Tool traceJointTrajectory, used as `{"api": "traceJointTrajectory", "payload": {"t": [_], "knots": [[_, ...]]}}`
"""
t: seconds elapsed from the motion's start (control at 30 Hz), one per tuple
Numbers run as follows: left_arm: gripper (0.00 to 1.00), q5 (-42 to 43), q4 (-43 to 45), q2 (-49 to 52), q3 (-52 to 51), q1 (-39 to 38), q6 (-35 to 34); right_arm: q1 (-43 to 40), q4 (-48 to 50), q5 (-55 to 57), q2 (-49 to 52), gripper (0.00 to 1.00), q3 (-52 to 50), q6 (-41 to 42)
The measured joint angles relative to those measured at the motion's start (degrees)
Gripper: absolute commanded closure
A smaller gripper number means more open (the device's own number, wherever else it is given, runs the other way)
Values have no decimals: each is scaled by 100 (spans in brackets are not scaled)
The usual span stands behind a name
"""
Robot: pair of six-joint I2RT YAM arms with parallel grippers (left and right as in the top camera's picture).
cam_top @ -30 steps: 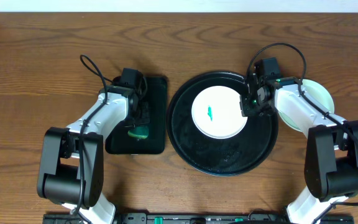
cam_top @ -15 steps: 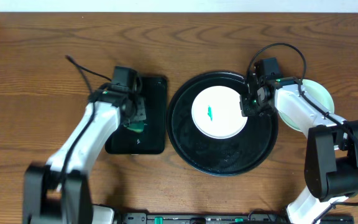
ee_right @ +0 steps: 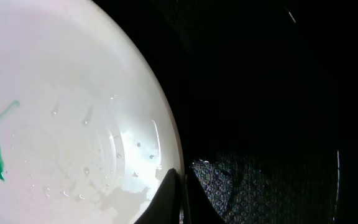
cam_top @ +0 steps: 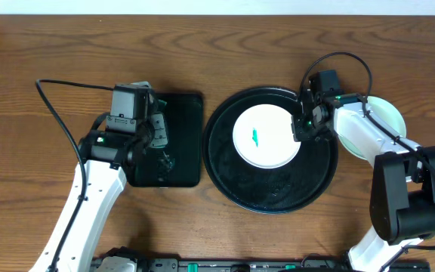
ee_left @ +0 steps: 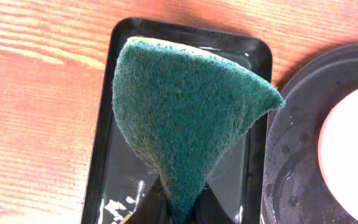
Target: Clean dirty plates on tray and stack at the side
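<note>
Counter [cam_top: 51,53]: brown wood.
Left gripper [ee_left: 178,202]: closed on sponge [ee_left: 185,106], raised, likely for wiping.
Right gripper [ee_right: 178,193]: closed on plate [ee_right: 73,93] rim, likely to steady it.

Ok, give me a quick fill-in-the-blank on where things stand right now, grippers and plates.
1. The left gripper is shut on a green ____, above the rectangular tray.
2. The right gripper pinches the rim of a plate whose colour is ____.
3. That plate lies on the round tray and bears a smear of ____ at its centre.
4. A mint-green plate lies on the table to the ____ of the round tray.
Missing words: sponge; white; green; right.
</note>
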Motion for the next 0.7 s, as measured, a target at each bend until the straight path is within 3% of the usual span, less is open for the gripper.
{"api": "traceJointTrajectory", "payload": {"t": [0.7], "knots": [[93, 0, -50, 61, 0, 0, 0, 0, -2, -66, 0, 99, 0, 0]]}}
